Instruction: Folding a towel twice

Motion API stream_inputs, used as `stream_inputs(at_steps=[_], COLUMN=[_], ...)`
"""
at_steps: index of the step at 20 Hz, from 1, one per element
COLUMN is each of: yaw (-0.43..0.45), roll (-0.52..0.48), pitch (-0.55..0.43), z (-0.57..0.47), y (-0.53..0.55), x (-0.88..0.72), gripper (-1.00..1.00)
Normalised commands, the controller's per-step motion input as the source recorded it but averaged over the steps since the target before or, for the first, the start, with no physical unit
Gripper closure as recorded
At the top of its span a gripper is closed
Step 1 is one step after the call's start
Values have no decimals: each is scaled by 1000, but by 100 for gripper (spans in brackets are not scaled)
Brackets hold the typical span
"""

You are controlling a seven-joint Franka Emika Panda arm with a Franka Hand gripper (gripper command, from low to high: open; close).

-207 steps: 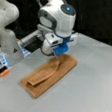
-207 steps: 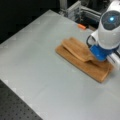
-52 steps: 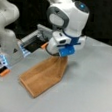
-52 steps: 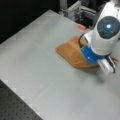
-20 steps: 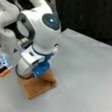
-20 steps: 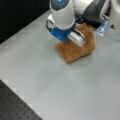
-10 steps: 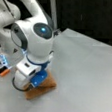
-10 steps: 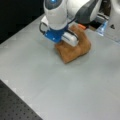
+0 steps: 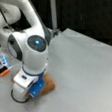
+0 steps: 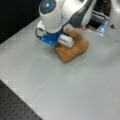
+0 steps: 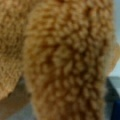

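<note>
A plain grey table [image 10: 75, 95] fills both front views, with a dark backdrop behind it and a strip of perforated black board at 7 o'clock in a front view. On the table lies the towel [image 10: 73, 48], now a small, thick, roughly square bundle; in a front view it sits just above centre, toward 1 o'clock, and in a front view only a corner of it [image 9: 49, 85] peeks out at 6 o'clock from under the arm's white wrist. That is the change worth noting: ten seconds ago the cloth lay as a long narrow strip, a few seconds ago one end was lifted and being carried over, and half a second ago the arm was already low over the shortened pile, much as it is here. Judged from the compact shape, the second fold looks laid over, so the folding is at or very near its end. The gripper [image 10: 60, 41] is pressed low at the towel's 9 o'clock edge, its blue body and white finger block touching or almost touching the cloth. The wrist view is filled with terry loops [image 11: 65, 60] right against the lens, with a ridge of cloth running from 12 to 6 o'clock, which may be a fold held between the fingers, though no finger shows there. The claw is still closed on the towel. Blue and orange clutter [image 9: 3, 65] lies at the table's 9 o'clock edge.
</note>
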Motion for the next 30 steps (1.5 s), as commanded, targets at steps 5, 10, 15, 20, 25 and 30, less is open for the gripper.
stream_inputs(at_steps=[5, 10, 15, 20, 25, 30], yaw=[-37, -103, -124, -130, -133, -123], roll=[51, 60, 67, 43, 20, -10], pitch=[-109, -153, -170, -146, -110, -57], z=[-103, -82, -45, 9, 48, 114], y=[-6, 44, 80, 122, 124, 94], x=[-229, -223, -192, -236, -249, -247], gripper=[-100, -100, -100, -100, -100, -100])
